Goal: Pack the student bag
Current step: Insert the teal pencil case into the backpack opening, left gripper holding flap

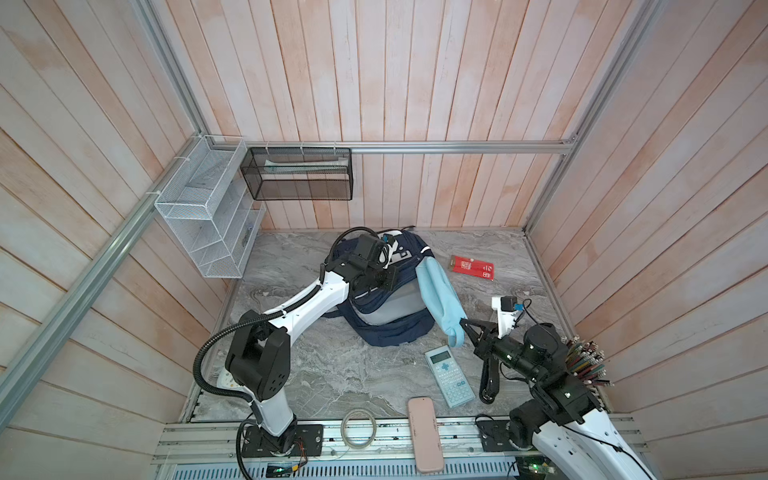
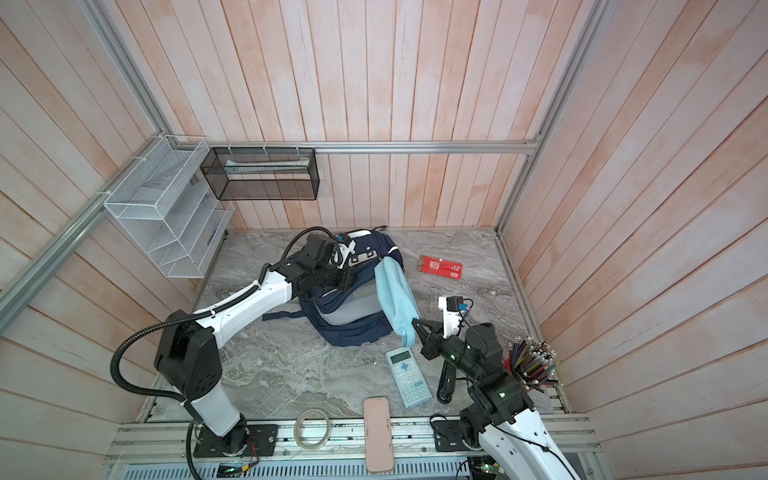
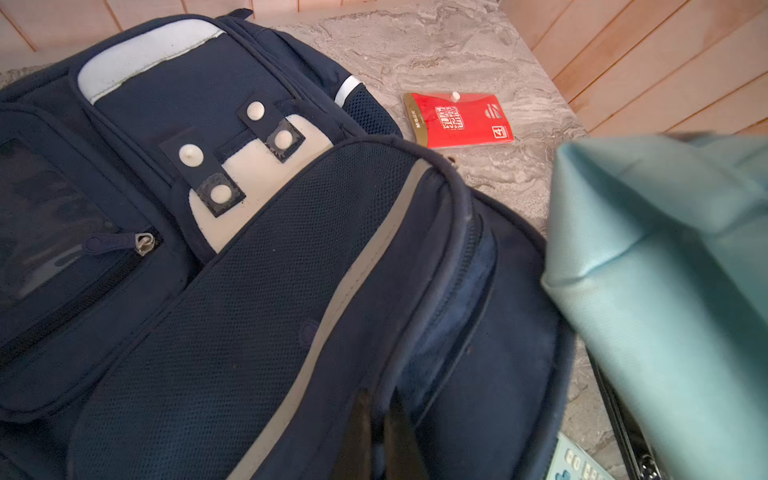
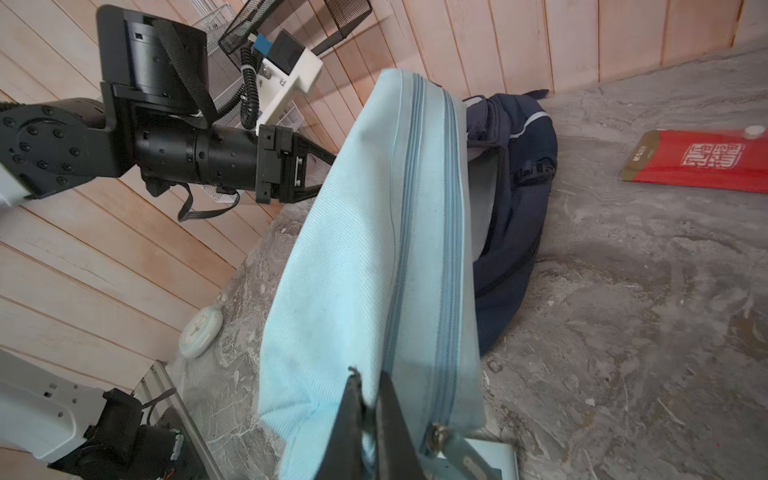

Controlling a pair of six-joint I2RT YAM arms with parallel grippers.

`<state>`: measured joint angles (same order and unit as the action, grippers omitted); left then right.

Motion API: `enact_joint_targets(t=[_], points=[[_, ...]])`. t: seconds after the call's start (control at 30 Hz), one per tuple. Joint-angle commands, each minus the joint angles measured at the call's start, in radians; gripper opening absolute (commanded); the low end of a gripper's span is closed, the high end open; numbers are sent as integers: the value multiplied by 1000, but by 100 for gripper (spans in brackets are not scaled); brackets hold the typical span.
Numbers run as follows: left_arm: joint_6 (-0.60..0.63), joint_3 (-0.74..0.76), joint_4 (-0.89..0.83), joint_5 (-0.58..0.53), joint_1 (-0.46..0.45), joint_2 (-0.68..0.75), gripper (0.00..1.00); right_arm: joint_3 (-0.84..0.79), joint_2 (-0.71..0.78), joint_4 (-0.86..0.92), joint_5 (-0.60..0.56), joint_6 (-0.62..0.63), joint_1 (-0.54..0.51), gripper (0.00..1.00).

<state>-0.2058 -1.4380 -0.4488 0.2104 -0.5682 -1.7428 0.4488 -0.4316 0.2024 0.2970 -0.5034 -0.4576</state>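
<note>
Nearest the front, a pink case [image 1: 424,434] and a tape roll [image 1: 358,427] lie across the metal rail, with a pale blue calculator [image 1: 449,376] just beyond them on the marble tabletop [image 1: 316,374] and a bundle of coloured pencils [image 1: 582,361] behind the right arm. Just past the calculator, the right gripper [image 4: 370,399] is clamped on the near end of a light-blue pouch [image 4: 365,249] and holds it off the table. The pouch slants away from the jaws along the right side of the student bag [image 1: 386,328], its far end over the bag's right edge; whether the two touch cannot be told. The bag lies on the tabletop in the middle toward the back wall, front pockets up, its main compartment gaping to show pale grey lining. It sits just left of the right gripper. The left gripper [image 3: 380,432] reaches over the bag from the left, jaws pinched on the fabric rim of that opening beside the mesh front panel. Farther right, apart from the bag, lies a red packet [image 1: 472,267]. On the walls beyond hang a white mesh rack [image 1: 203,216] and a black mesh basket [image 1: 299,174].
</note>
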Motion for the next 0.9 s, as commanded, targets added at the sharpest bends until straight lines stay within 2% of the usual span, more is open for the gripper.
enact_joint_targets(t=[0.0,0.23,0.37,0.5,0.6,0.7,0.87], points=[[-67,-4,59,24,18,58,0,40,4,61,25,-22,-9,0],[-130,-32,77,120,42,63,0,27,-5,48,53,-50,-9,0],[-132,-54,51,115,50,86,0,-12,-45,-8,81,-57,-17,0],[-181,-17,84,244,41,132,0,-98,-107,-236,64,-44,-30,0],[-213,5,98,265,34,170,0,-116,-260,-467,91,-29,-38,0],[-218,16,94,268,29,197,0,-99,-444,-651,64,-5,-63,0],[-235,34,104,285,28,225,0,20,-822,-782,28,66,-102,0]])
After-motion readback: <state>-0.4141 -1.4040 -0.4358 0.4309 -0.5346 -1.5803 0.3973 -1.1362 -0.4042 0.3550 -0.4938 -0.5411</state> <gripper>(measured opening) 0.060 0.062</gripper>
